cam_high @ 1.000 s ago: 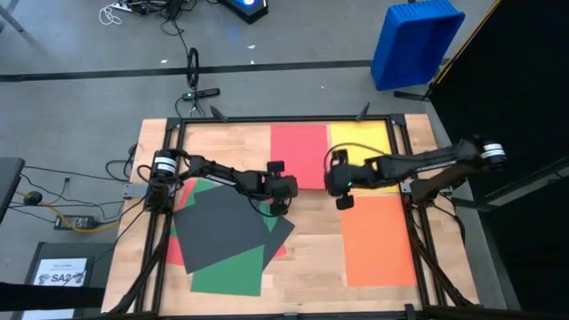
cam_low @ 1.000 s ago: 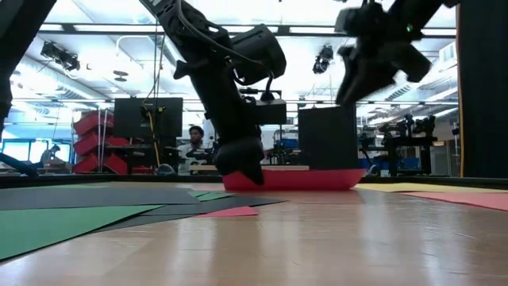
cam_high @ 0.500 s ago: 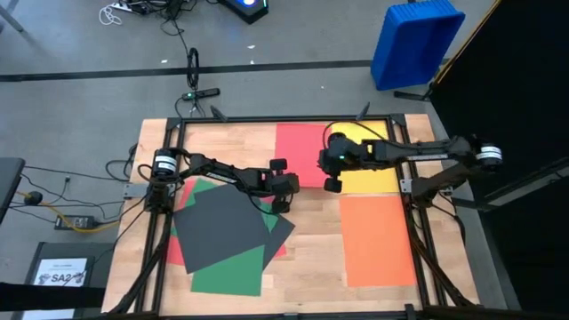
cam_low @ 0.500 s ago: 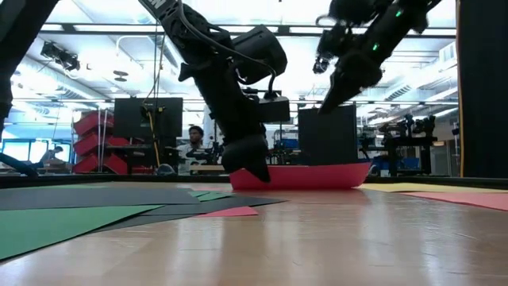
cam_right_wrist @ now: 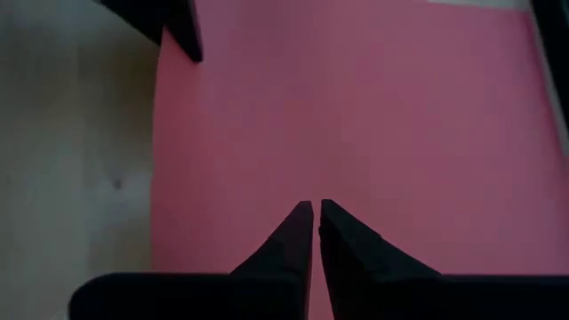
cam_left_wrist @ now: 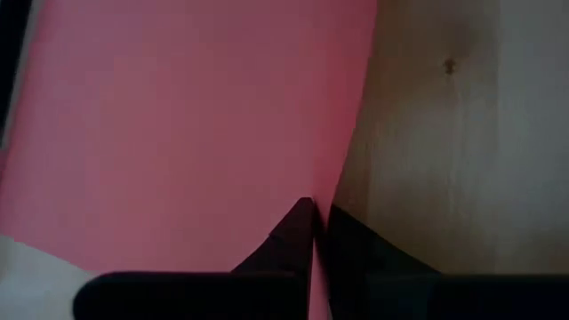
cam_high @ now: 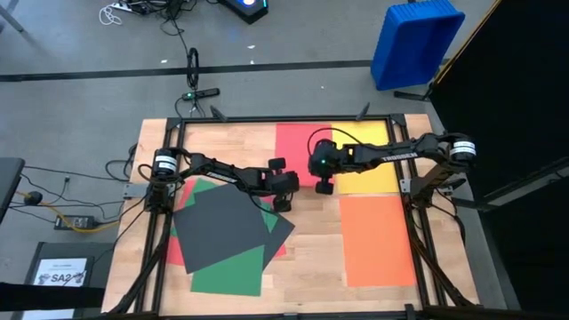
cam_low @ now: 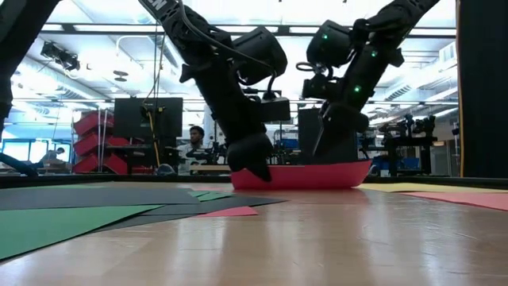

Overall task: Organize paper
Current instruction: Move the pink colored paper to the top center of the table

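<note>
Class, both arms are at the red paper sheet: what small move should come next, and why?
Probably the left gripper, shut on the thin red paper sheet edge, keeps it still; the shut right gripper hangs over it, gripping nothing.

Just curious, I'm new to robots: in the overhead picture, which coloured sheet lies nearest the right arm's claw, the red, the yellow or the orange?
From the right gripper:
1. Red sheet, under it.
2. Yellow sheet, just beside.
3. Orange sheet, nearer the table's front.

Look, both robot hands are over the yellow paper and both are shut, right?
Not quite. Both are shut, but they are over the red paper, not the yellow paper. The high view shows the left gripper at its near corner and the right gripper at its edge.
</note>
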{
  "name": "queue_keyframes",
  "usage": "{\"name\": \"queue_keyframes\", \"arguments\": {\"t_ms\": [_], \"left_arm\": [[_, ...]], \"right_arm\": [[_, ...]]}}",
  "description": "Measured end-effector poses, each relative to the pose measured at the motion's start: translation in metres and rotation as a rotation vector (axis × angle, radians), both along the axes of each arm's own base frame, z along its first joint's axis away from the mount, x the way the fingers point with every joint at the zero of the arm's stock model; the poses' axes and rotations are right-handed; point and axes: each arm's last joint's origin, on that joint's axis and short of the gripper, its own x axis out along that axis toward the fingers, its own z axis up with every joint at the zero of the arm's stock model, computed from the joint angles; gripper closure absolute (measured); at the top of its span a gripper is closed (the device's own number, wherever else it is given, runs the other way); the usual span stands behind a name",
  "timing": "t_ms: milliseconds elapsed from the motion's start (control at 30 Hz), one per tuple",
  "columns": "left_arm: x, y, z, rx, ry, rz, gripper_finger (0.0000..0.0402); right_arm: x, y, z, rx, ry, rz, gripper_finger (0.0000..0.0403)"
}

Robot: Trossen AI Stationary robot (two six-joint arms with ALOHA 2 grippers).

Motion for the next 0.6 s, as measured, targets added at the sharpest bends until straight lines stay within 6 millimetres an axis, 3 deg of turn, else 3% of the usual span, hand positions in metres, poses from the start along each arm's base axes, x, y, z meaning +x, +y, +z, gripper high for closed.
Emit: {"name": "queue_keyframes", "arguments": {"t_ms": [200, 600], "left_arm": [[-0.0061, -0.0002, -0.0037, -0.039, 0.042, 0.068, 0.0401], [-0.0004, -0.0009, -0.0005, -0.022, -0.002, 0.006, 0.0402]], "right_arm": [[-0.0016, -0.0038, 0.0057, -0.006, -0.029, -0.014, 0.0403], [-0.0027, -0.0102, 0.0056, 0.039, -0.044, -0.016, 0.0403]]}}
